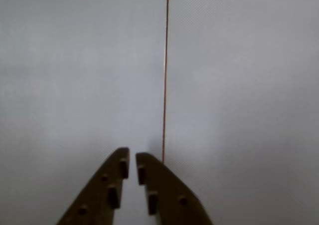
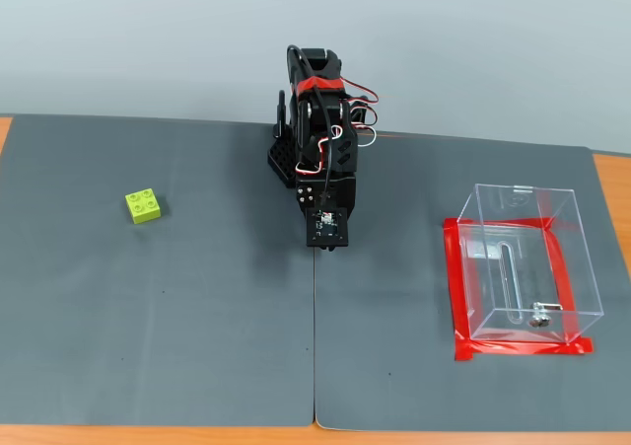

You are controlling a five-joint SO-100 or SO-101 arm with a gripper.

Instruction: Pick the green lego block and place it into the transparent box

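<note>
On your grey mat [image 2: 197,297], the green lego block [image 2: 145,206] sits far left, the transparent box [image 2: 523,262] far right; your gripper [image 1: 132,157] is nearly closed, holding nothing.

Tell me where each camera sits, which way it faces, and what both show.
Wrist view: rides on the arm, looks down past the nearly closed gripper at grey mat and a seam line.
Fixed view: high, facing the arm; green lego block on the left, transparent box on the right.
Shared: mat and seam.
</note>
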